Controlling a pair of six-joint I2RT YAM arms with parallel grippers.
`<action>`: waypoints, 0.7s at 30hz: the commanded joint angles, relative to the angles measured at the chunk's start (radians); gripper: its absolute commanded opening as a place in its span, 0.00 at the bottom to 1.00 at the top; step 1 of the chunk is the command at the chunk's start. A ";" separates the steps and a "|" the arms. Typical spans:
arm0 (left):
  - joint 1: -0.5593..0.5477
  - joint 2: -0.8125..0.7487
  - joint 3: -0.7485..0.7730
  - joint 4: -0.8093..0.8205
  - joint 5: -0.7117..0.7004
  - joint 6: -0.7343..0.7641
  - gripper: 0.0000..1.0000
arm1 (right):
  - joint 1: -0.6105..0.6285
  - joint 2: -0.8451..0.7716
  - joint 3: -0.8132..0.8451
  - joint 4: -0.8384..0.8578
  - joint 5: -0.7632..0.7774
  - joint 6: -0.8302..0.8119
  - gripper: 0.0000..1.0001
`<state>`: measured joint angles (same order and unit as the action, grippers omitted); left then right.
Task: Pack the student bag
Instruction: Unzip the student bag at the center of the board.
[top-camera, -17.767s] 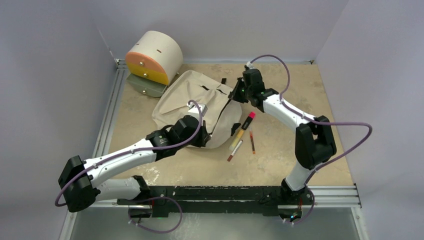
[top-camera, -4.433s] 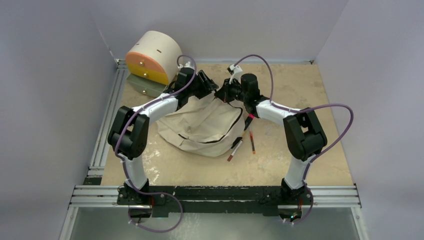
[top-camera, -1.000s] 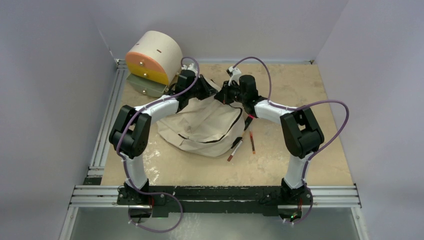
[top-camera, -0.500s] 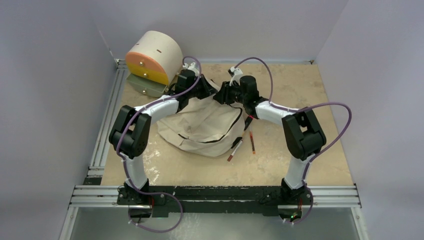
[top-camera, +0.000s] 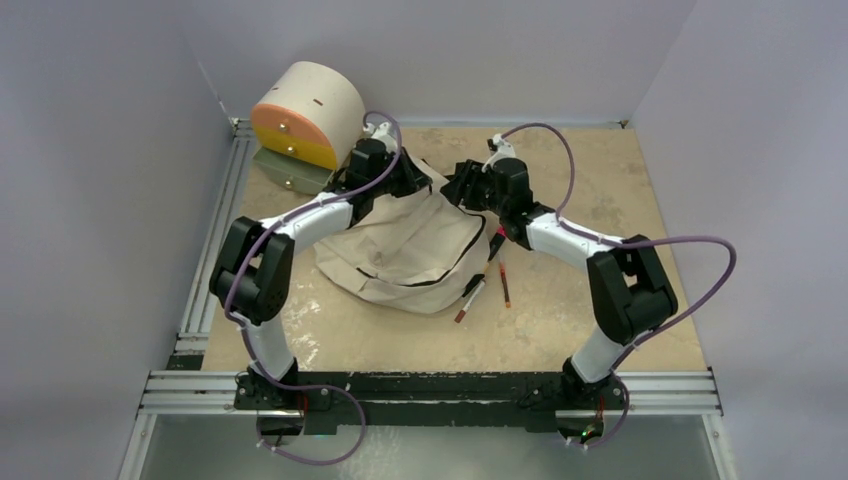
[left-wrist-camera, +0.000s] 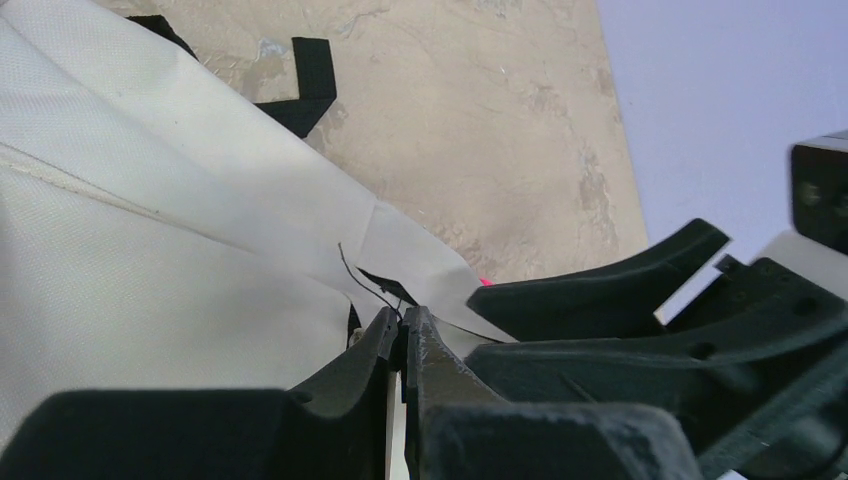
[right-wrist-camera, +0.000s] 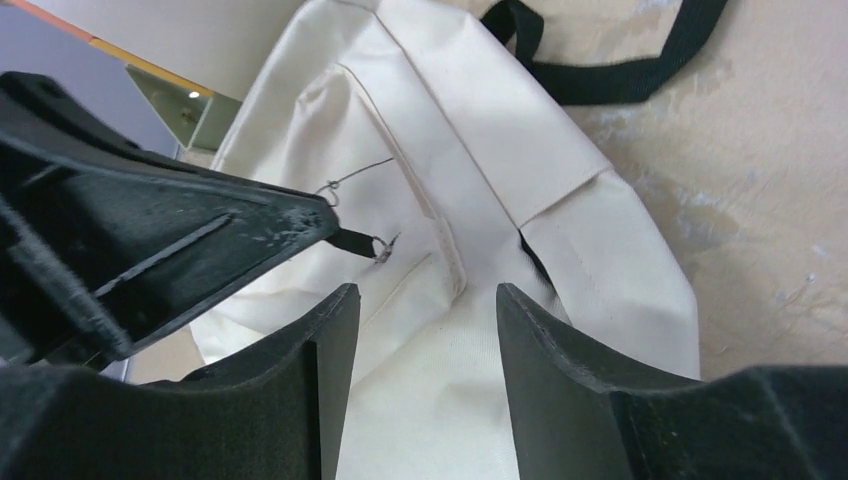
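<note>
The student bag (top-camera: 405, 250), beige with black zippers, lies in a heap in the middle of the table. My left gripper (top-camera: 426, 181) is at its far top edge, shut on the bag's black zipper pull (right-wrist-camera: 360, 243). In the left wrist view that gripper (left-wrist-camera: 403, 322) pinches the pull against the cream fabric (left-wrist-camera: 150, 250). My right gripper (top-camera: 459, 187) hangs just right of it, open, apart from the pull. In the right wrist view its open jaws (right-wrist-camera: 425, 298) hover over the bag (right-wrist-camera: 480, 150) with nothing between them.
A cream-and-orange drawer unit (top-camera: 305, 112) stands at the back left. Two pens (top-camera: 470, 297) (top-camera: 504, 284) and a pink marker (top-camera: 497, 243) lie right of the bag. A black strap (right-wrist-camera: 620, 80) trails on the table behind the bag.
My right gripper has opened and drawn back to the right, away from the left gripper. The left gripper has kept its hold at the bag's top edge.
</note>
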<state>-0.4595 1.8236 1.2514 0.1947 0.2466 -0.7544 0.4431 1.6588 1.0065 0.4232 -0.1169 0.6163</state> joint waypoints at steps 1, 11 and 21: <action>-0.001 -0.071 -0.014 0.066 0.006 0.041 0.00 | 0.000 0.043 0.076 -0.056 -0.035 0.067 0.56; -0.001 -0.086 -0.047 0.098 0.013 0.051 0.00 | 0.000 0.160 0.150 -0.076 -0.225 0.052 0.55; -0.001 -0.110 -0.071 0.079 -0.017 0.067 0.00 | -0.009 0.115 0.079 -0.039 -0.088 0.154 0.49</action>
<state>-0.4595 1.7878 1.1904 0.2207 0.2455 -0.7143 0.4427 1.8416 1.1233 0.3447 -0.2920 0.6987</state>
